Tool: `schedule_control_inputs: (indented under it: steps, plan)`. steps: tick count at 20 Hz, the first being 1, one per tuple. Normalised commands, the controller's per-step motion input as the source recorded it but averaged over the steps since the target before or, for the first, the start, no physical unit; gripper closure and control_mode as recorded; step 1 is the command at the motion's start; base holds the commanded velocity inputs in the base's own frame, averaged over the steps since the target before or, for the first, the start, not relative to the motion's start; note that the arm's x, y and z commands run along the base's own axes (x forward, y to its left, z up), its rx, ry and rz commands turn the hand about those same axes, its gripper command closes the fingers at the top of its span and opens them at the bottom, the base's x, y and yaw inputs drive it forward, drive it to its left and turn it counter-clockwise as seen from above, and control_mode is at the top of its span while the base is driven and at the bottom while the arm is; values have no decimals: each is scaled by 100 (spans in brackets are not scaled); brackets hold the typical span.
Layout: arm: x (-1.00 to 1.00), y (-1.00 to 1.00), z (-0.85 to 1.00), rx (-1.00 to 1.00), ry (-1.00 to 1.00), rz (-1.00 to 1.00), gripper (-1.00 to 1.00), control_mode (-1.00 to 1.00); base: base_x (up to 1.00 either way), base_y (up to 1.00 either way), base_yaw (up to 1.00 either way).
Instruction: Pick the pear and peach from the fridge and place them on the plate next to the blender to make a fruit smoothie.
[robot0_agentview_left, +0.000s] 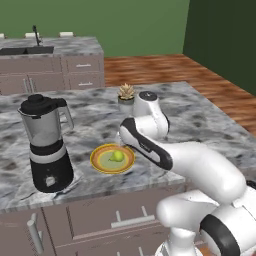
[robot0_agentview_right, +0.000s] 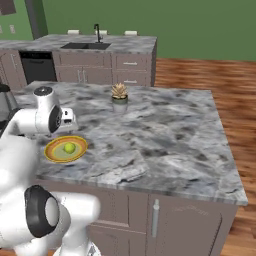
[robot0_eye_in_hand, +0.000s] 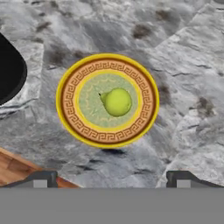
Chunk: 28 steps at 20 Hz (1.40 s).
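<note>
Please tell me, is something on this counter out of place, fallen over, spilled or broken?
Nothing stands out. The pear lies in the middle of the plate, which sits flat on the counter beside the upright blender. The small potted plant also stands upright. No spill or damage is visible.

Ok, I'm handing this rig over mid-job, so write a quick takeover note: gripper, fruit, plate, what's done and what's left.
Gripper: open, empty, above the plate.
Pear: lies in the middle of the yellow-orange plate, released.
Plate sits on the marble counter beside the blender, with the potted plant further back.
Done: pear delivered.
Left: fetch the peach from the fridge and set it on the plate beside the pear.
</note>
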Motion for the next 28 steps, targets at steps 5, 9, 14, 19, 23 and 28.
schedule_control_inputs:
  steps: [5, 9, 14, 19, 23, 28]
  plan:
    - [-100, -46, 36, 0, -7, -4, -100, -100, 0, 0, 0]
    - [-97, -22, 24, 0, -8, -3, -100, -100, 0, 0, 0]
    - [-60, 0, 6, 0, -5, 1, -100, -100, 0, 0, 0]
    - [0, 0, 0, 0, 0, 0, -100, 100, -77, -14, 28]
    - [0, 0, 0, 0, 0, 0, -100, 100, -71, 13, 73]
    - [0, 0, 0, 0, 0, 0, -100, 100, -29, 67, 90]
